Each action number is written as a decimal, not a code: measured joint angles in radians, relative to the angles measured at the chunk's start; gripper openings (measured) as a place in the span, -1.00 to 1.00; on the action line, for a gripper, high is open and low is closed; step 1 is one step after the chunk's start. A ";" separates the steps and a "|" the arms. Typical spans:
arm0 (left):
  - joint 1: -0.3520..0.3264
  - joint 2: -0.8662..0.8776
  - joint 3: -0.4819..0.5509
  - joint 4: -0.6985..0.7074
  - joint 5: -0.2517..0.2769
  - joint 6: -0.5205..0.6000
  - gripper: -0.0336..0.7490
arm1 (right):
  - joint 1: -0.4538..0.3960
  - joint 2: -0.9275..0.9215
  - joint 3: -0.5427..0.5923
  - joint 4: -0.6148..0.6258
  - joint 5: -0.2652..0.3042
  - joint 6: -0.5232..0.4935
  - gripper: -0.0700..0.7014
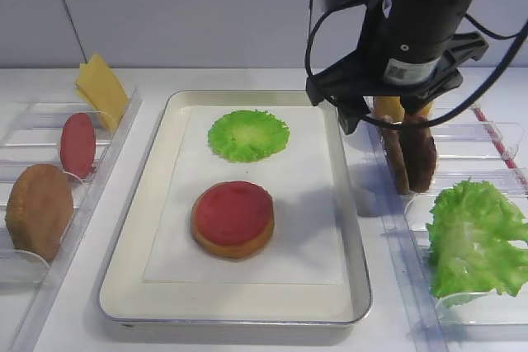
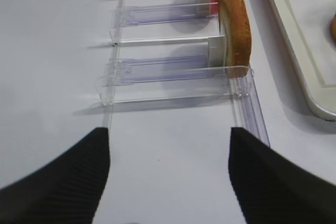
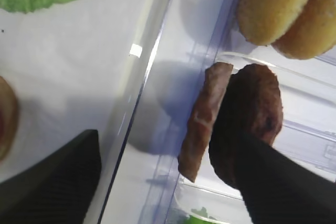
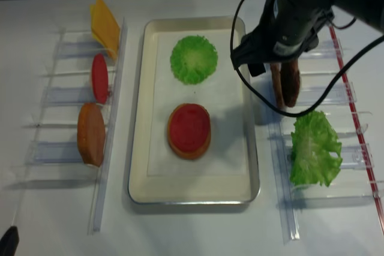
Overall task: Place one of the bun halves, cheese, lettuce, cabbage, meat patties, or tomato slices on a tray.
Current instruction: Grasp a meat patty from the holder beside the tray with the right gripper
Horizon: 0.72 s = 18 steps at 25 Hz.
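Two dark brown meat patties (image 1: 412,154) (image 3: 252,111) stand on edge in the right clear rack. My right gripper (image 1: 388,117) (image 3: 173,182) hangs over them, open wide. One finger (image 3: 52,182) is above the tray's rim; the other (image 3: 283,182) overlaps the darker patty. On the silver tray (image 1: 124,286) lie the cabbage (image 1: 247,133) and a bun half topped by a tomato slice (image 1: 233,212). The left rack holds cheese (image 1: 101,88), a tomato slice (image 1: 77,144) and a bun half (image 1: 37,210) (image 2: 234,27). My left gripper (image 2: 170,177) is open over bare table.
More bun halves (image 3: 278,9) stand behind the patties in the right rack (image 1: 487,133). The lettuce (image 1: 474,237) fills a nearer slot. The left clear rack (image 2: 157,72) lies just ahead of my left gripper. The tray's rim (image 3: 142,77) runs close along the right rack.
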 joint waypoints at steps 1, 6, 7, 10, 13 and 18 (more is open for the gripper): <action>0.000 0.000 0.000 0.000 0.000 0.000 0.29 | 0.000 0.008 -0.001 -0.003 -0.005 0.011 0.62; 0.000 0.000 0.000 0.000 0.000 0.000 0.29 | 0.000 0.052 -0.004 -0.034 -0.007 0.061 0.62; 0.000 0.000 0.000 0.000 0.000 0.000 0.29 | 0.000 0.060 -0.004 -0.036 -0.008 0.068 0.61; 0.000 0.000 0.000 0.000 0.000 0.000 0.29 | 0.000 0.082 -0.005 -0.041 -0.012 0.091 0.61; 0.000 0.000 0.000 0.000 0.000 0.000 0.29 | 0.000 0.093 -0.009 -0.066 -0.018 0.129 0.61; 0.000 0.000 0.000 0.000 0.000 0.000 0.29 | 0.000 0.125 -0.011 -0.096 -0.020 0.173 0.54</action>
